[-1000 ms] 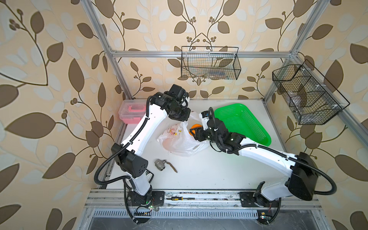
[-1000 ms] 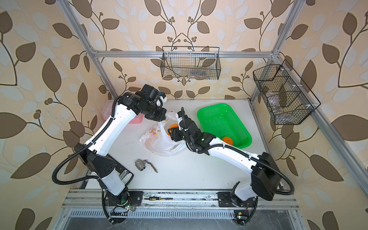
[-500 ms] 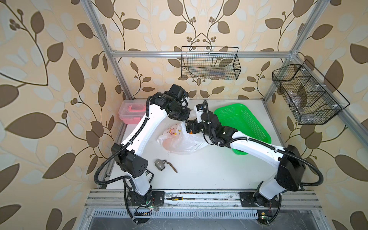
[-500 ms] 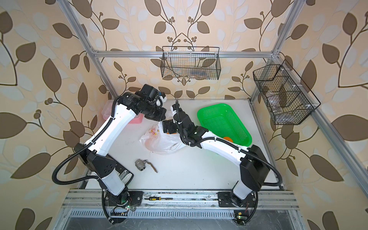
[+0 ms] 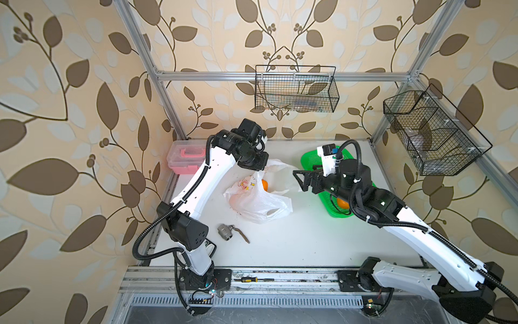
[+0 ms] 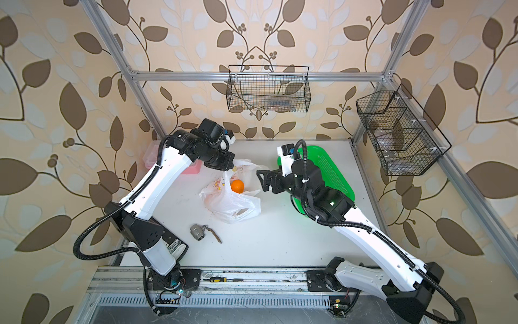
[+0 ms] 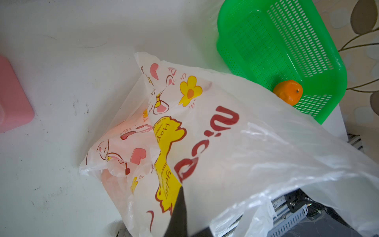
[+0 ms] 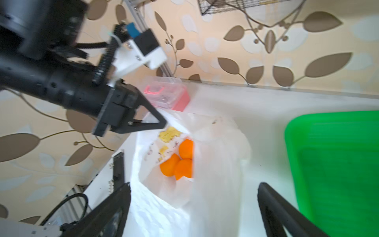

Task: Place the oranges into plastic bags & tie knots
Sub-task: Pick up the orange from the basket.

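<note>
Top views, plastic bag (image 5: 258, 204): lies mid-table with its mouth turned toward the green basket (image 5: 307, 158); one orange (image 6: 237, 186) shows inside.
Top views, left gripper (image 5: 262, 169): pinched tight on the bag's far rim, holding the mouth up.
Top views, right gripper (image 5: 298, 181): jaws spread wide, empty, just beside the mouth.
Top views, loose orange (image 5: 342, 202): in the basket's near end, under the right arm, on the side toward the bag. The right arm is plainly the nearer one.
Top views, basket axis: long way runs from back wall toward the front.
Top views, knot: none; a handle loop (image 5: 284, 207) lies slack.
Next move, my guess: the right gripper must turn back from bag to basket.
Left wrist view, writing: red "nice" (image 7: 207, 143); a yellow patch (image 7: 168, 135) begins "Hap", the rest unreadable.
Left wrist view, loose orange: sits against the basket wall, stem dot showing.
Right wrist view, oranges (image 8: 180, 162): three bunched deep in the open bag, straight ahead of the spread fingers (image 8: 114, 205).
</note>
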